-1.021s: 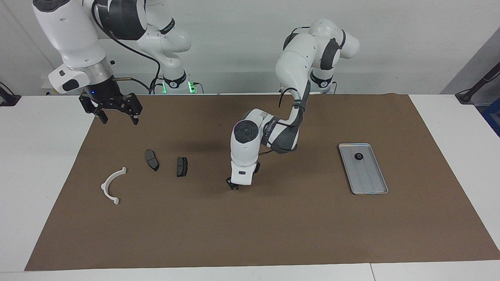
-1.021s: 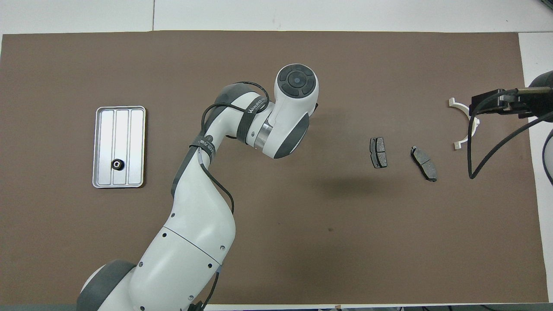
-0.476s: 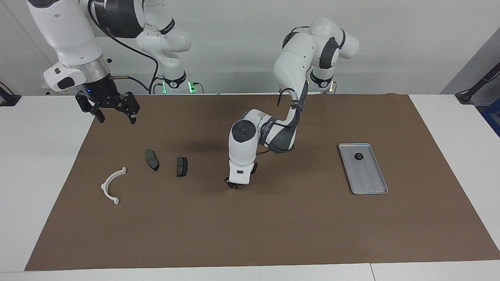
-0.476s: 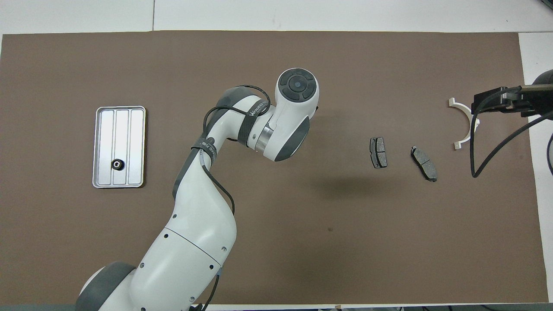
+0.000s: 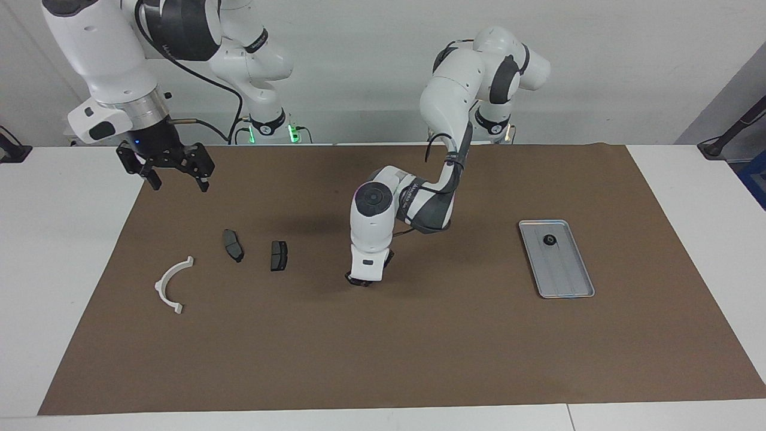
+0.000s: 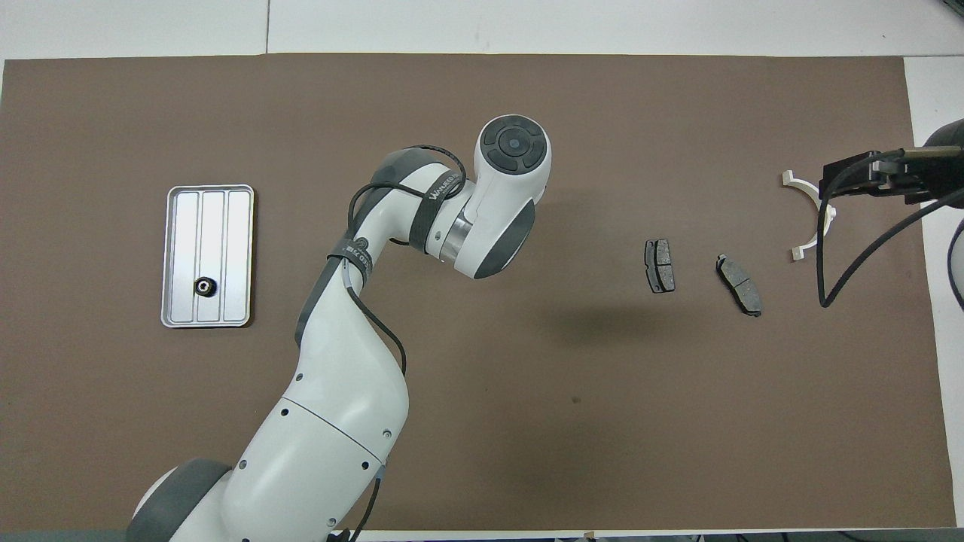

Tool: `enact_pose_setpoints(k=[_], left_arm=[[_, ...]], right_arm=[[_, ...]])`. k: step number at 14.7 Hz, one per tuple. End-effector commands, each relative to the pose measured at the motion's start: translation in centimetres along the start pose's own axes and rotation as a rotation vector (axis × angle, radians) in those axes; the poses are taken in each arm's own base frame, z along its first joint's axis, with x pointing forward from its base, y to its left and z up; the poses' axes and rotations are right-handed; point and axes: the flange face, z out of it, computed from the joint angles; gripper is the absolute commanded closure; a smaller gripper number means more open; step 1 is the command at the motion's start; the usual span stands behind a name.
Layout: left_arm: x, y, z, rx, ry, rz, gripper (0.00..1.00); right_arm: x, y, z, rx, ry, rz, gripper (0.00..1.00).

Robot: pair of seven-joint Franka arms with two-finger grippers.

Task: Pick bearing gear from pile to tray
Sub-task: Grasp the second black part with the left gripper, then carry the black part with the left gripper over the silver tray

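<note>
Facing view first: the left gripper (image 5: 359, 281) is down at the brown mat (image 5: 419, 347) near the middle of the table, its fingertips a little apart right at the surface. Whatever may be pinched between them is too small and too hidden to make out — I cannot tell whether it has a part. The left arm comes from its base, folds at the elbow and drops its white wrist almost straight down; from overhead the round cap of that wrist covers the gripper entirely.

The right gripper (image 5: 173, 173) hangs in the air over the mat's edge at the right arm's end of the table, fingers spread wide and holding nothing. That arm waits, wrist pointing down, cable looping from it.

What is left of the pile lies toward the right arm's end: a white half-ring bracket (image 5: 172, 285), then two dark brake pads (image 5: 233, 245) side by side but apart from each other, the second pad (image 5: 279, 255) being the one closest to the left gripper — still well apart from it.

The tray (image 5: 565, 281) sits flat toward the left arm's end, well apart from both grippers. One small black gear (image 5: 549, 240) lies in it, at the end nearer the robots; overhead it sits on the tray's middle strip (image 6: 205, 287).
</note>
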Motion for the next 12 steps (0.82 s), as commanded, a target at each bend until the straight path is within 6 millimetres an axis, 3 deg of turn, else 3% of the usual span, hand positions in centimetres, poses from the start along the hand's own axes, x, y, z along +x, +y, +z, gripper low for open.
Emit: enact_pose_setpoints(k=[1, 4, 7, 10, 12], left_arm=[[2.0, -2.7, -6.2, -0.007, 0.0, -0.049, 1.0], [5.6, -7.8, -9.8, 0.008, -0.027, 0.01, 1.0], [9.2, -13.7, -10.7, 0.047, -0.067, 0.077, 1.0], [12.8, -21.9, -11.2, 0.064, -0.118, 0.158, 1.0], [15.7, -26.1, -10.7, 0.092, -0.118, 0.217, 1.0]], right_arm=[[-0.3, 0.3, 0.0, 0.003, -0.047, 0.001, 0.0], [-1.0, 0.2, 0.1, 0.0, -0.093, -0.001, 0.0], [-1.3, 0.4, 0.2, 0.0, -0.11, 0.001, 0.0], [-1.4, 0.3, 0.2, 0.002, -0.113, 0.0, 0.0], [-1.3, 0.5, 0.2, 0.002, -0.108, 0.003, 0.0]])
